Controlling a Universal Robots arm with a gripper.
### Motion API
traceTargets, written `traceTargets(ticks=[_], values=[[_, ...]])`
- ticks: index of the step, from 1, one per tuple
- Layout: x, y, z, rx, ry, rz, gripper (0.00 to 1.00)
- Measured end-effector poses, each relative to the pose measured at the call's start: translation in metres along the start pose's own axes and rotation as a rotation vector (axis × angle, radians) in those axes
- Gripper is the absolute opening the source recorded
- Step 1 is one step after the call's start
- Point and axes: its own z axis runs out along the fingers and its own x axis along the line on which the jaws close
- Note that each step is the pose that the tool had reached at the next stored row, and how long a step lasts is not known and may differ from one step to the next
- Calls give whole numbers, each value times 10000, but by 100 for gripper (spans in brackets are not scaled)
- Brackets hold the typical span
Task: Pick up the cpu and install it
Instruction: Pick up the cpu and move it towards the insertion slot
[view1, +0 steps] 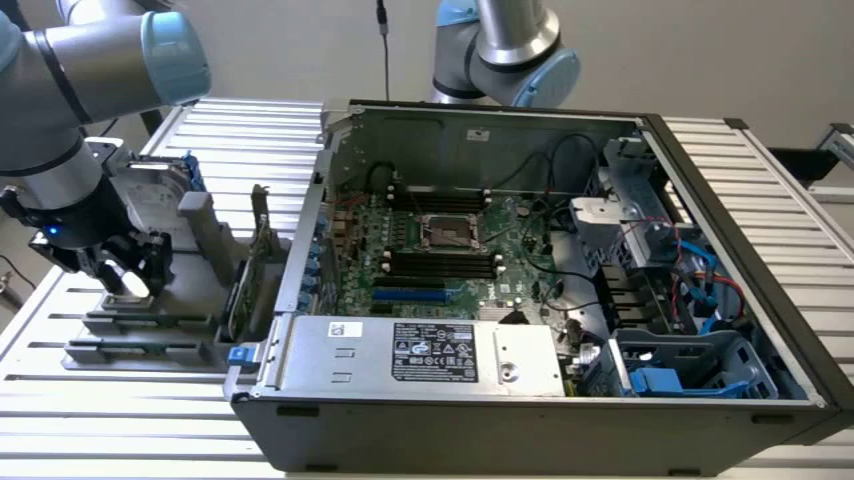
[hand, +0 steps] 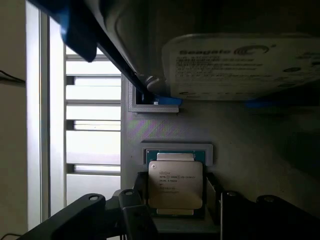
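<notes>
Scene: white slatted metal tabletop carrying an open dark grey desktop computer case, lying on its side with the green motherboard exposed. The square metal-framed processor socket sits near the middle of the board. A silver power supply box with a black label sits along the near edge of the case.

To the exterior view's left of the case, apart from it: dull grey plastic holder blocks on the tabletop. A large silver rectangular hard drive with a blue frame stands on edge in the holder. A thin dark card stands on edge between holder and case.

Arm: grey and light blue robot arm reaches down over the holder blocks; black hand is low over them, just in front of the hard drive.

Wrist view: cpu, a small flat square chip with a shiny silver-grey top and thin darker rim, lies flat in a recess of the grey holder, printed side up. The hand straddles it: black fingers stand wide, one on each side of the chip, close to its edges. Cannot tell whether they touch it. Cpu is seated in the holder, not lifted. Hard drive label visible beyond it.
</notes>
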Motion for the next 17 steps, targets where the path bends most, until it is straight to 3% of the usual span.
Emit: traceTargets(ticks=[11,14,17], values=[[2,2,-40,-1,17,1,55],[4,6,-104,-1,16,1,55],[10,12,-231,-1,21,1,55]])
